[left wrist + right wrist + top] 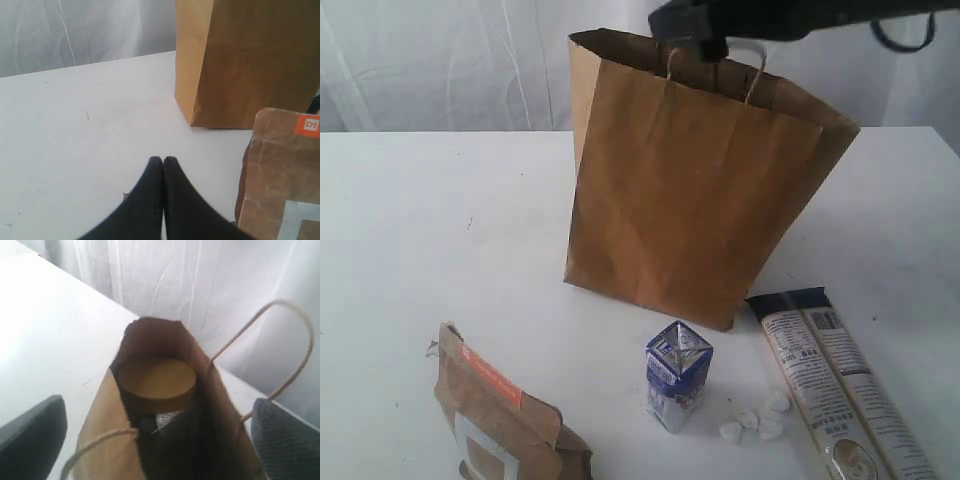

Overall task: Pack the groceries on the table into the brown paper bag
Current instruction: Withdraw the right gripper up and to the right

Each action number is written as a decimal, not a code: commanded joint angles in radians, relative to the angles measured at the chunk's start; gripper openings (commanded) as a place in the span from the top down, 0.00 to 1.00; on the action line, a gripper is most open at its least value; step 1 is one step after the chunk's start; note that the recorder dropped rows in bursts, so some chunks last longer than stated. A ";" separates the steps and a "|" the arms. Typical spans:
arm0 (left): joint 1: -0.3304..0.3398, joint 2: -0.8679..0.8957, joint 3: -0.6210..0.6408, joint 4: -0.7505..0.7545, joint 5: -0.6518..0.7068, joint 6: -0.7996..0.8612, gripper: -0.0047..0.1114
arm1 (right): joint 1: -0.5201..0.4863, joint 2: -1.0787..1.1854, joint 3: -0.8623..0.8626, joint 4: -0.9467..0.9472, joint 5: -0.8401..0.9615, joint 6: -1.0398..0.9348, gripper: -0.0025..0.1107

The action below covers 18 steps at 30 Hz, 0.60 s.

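The brown paper bag (690,190) stands upright in the middle of the table (440,220). My right gripper (160,440) hangs open over the bag's mouth, its fingers (285,440) spread to either side and holding nothing. Inside the bag, the clear jar with the tan lid (157,382) stands upright. In front of the bag are a small blue-white carton (677,388), a kraft pouch with an orange strip (495,410) and a long printed packet (835,390). My left gripper (163,160) is shut and empty, low over the table beside the pouch (285,175).
A few small white pieces (755,420) lie between the carton and the packet. The bag's cord handles (280,340) stand up near my right fingers. A white curtain (440,60) hangs behind the table. My right arm (770,15) crosses the top of the exterior view.
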 commanded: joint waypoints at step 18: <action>-0.007 0.000 0.004 -0.022 0.005 0.000 0.96 | -0.003 -0.357 -0.010 -1.229 0.580 0.956 0.88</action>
